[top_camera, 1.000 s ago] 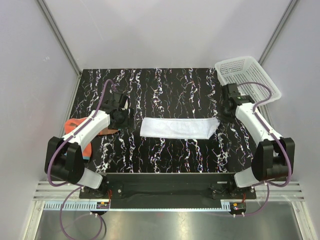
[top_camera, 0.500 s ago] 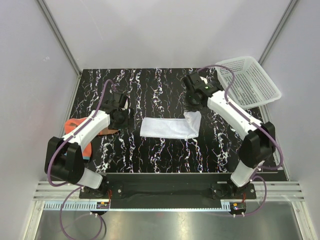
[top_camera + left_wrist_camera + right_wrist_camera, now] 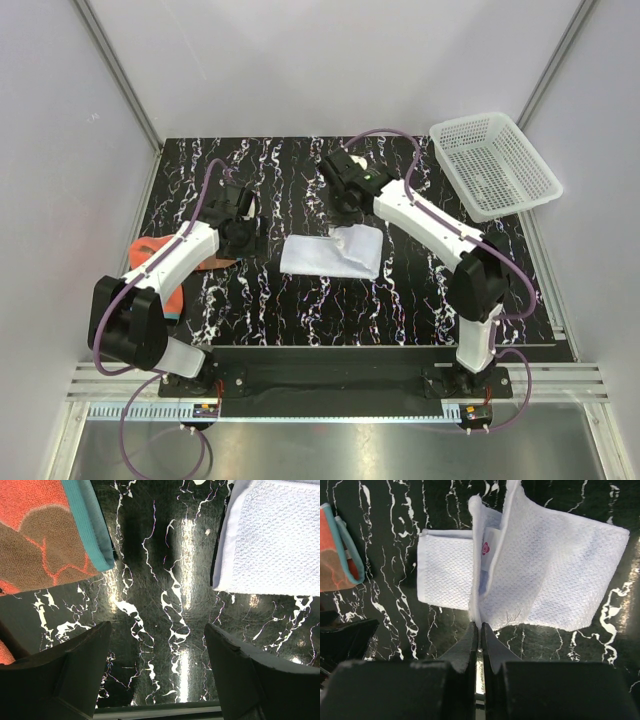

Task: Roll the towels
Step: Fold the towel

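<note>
Two towels on the counter (image 3: 300,165): white towel (image 3: 330,255) mid-turn, orange towel (image 3: 150,250) unrolled at the left edge.

Right hand (image 3: 480,630) is closed thin on the white towel's raised end, which stands over the flat part lying mid-counter. Left hand (image 3: 157,650) is spread wide, holding nothing, over bare counter between the two towels. Judgement: the turn should go best if the pinched edge is carried low and square across the flat part, so the first wrap is tight and the sides line up. The left hand looks well placed to pin the free end. Only the right wrist view shows the pinch and a small pink-marked label inside the fold. Only the overhead view shows the basket (image 3: 495,165) at the far right corner, well apart from both towels.
</note>
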Controlling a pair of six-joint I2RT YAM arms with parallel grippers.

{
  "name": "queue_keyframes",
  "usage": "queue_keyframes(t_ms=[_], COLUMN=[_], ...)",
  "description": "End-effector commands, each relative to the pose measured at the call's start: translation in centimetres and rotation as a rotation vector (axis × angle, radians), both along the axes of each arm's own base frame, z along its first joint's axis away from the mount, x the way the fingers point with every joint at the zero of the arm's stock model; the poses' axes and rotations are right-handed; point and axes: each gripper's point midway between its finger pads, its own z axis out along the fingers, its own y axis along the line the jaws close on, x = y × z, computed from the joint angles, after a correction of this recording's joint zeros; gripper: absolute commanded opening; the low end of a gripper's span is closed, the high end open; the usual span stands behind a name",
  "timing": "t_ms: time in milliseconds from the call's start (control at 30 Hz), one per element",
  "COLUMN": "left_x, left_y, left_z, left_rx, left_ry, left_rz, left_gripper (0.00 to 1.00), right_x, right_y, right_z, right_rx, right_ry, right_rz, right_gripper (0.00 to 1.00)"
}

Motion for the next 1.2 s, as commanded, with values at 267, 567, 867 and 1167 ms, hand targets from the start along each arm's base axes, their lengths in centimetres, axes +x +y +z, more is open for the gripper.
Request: queue_keyframes(t_ms=[267,567,867,1167], left_x=[0.3,0.3,0.3,0.3], left_y=[0.0,0.1,0.2,0.3], left_z=[1.1,0.8,0.7,0.6], left_rx=[-0.009,0.002,0.010,0.013], left_ry=[-0.040,-0.033,-0.026,-0.024], left_rz=[0.010,0.016,0.017,0.020], left_gripper=[0.80,0.80,0.80,0.80], right_x=[-0.2,-1.2,-1.8,-3.1], right_y=[4.8,7.3,9.8,12.8], right_z=[-0.3,-1.7,-4.0,-8.4], right_rx=[0.064,0.069,0.093,0.119], right_ry=[-0.009,0.003,0.034,0.090], right_rz=[0.053,0.109,0.151,0.200], right_gripper=[0.00,0.00,0.00,0.00])
